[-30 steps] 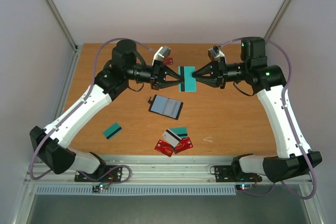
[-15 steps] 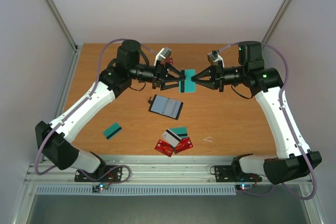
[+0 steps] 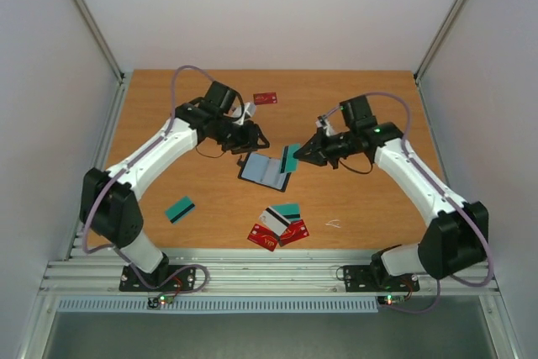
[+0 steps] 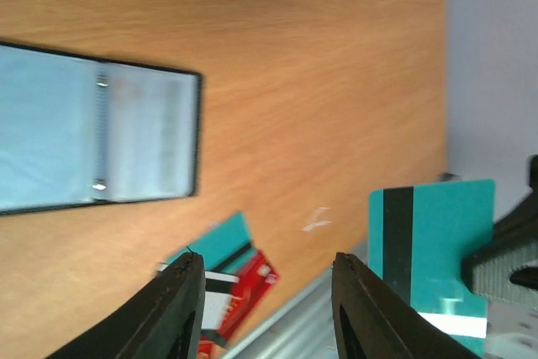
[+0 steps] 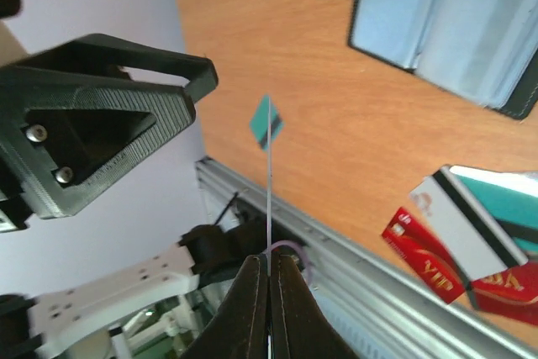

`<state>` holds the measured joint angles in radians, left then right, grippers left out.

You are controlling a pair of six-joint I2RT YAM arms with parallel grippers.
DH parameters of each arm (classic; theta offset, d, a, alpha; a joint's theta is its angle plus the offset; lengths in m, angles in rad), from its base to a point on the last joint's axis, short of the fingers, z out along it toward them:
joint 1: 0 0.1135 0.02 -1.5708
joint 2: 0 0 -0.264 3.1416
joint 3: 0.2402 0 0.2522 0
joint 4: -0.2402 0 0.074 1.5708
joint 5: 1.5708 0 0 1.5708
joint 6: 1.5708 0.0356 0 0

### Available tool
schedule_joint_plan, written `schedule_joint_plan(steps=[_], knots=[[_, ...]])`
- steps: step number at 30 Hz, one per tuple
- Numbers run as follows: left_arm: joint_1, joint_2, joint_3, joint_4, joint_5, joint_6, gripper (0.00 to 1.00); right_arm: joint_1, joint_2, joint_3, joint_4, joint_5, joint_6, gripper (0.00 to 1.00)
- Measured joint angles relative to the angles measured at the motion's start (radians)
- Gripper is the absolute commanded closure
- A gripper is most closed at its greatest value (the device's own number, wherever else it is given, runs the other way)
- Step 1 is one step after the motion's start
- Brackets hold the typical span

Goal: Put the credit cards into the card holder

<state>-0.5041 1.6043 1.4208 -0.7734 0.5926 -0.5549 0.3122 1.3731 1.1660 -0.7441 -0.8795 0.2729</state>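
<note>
Above the open card holder (image 3: 266,171) on the wooden table (image 3: 370,208), the right gripper (image 3: 300,155) pinches a teal card (image 3: 288,158) by one edge, its jaws shut tight on the thin plastic. The card stands steeply on edge, seen from the right wrist as a mere line, its free side aimed at the holder's pale bluish pockets, probably so that it can slide into a slot rather than land flat. The left gripper (image 3: 252,139) hovers just beside the holder's far corner, jaws partly apart and empty, seemingly placed to steady the case during insertion. Other cards wait on the table: a lone teal one (image 3: 179,209) at the left, a red card (image 3: 266,98) at the far side, and a fanned pile (image 3: 277,226) of red, white and teal near the front rail (image 3: 277,268)
</note>
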Motion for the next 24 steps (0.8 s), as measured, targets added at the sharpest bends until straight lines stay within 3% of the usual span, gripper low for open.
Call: schedule_joint_plan(steps=[7,16,24], knots=[[0.001,0.158,0.005,-0.034,-0.136,0.126,0.70,0.094,0.127,-0.087,0.174,0.126,0.023,0.99],[0.006,0.359,0.130,-0.092,-0.261,0.243,0.73,0.110,0.245,-0.126,0.356,0.195,0.051,0.99],[0.008,0.428,0.170,-0.117,-0.329,0.324,0.75,0.119,0.327,-0.127,0.454,0.202,0.062,0.99]])
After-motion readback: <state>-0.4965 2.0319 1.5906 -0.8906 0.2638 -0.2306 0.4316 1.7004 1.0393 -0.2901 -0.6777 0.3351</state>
